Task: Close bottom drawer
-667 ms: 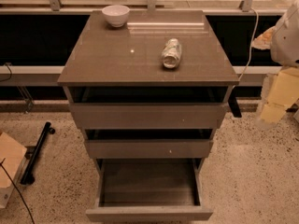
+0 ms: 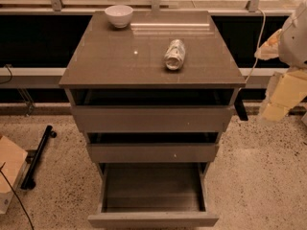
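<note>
Bottom drawer [image 2: 152,195] stands pulled well out at the foot of the bench [image 2: 120,61]. Your gripper [image 2: 280,97] hangs right of the bench, apart from it; it is mostly open and holds nothing. Can [image 2: 174,54] on bench: label unreadable.

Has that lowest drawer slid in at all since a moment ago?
No. The bottom drawer sticks out just as far past the middle drawer as before; the hand hangs right of the cabinet, apart from it.

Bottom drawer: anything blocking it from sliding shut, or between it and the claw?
Nothing visible. The bottom drawer stands open with an empty box; the claw hangs right of the cabinet, only floor between.
</note>
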Available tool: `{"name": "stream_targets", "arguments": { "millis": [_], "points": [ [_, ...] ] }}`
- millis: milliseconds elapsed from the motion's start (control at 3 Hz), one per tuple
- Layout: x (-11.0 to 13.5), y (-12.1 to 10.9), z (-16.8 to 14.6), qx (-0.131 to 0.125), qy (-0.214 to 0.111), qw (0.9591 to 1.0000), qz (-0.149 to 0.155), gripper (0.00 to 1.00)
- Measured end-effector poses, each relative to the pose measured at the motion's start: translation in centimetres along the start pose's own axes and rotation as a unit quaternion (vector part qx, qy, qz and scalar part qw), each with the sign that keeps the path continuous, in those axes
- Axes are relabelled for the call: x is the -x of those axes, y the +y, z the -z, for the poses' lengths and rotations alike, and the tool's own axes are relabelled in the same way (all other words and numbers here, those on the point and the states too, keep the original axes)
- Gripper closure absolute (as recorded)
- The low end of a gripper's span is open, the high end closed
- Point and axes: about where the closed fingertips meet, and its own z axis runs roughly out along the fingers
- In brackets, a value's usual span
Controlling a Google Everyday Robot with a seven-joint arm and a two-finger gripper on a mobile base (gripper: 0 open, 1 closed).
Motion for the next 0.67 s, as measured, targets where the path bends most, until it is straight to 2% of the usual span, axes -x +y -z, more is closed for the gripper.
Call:
{"name": "stream_targets", "arguments": {
  "millis": [667],
  "points": [
    [0.00, 0.60, -1.56, -0.015, -0.013, 0.9997, 0.011, 0.66]
  ]
}}
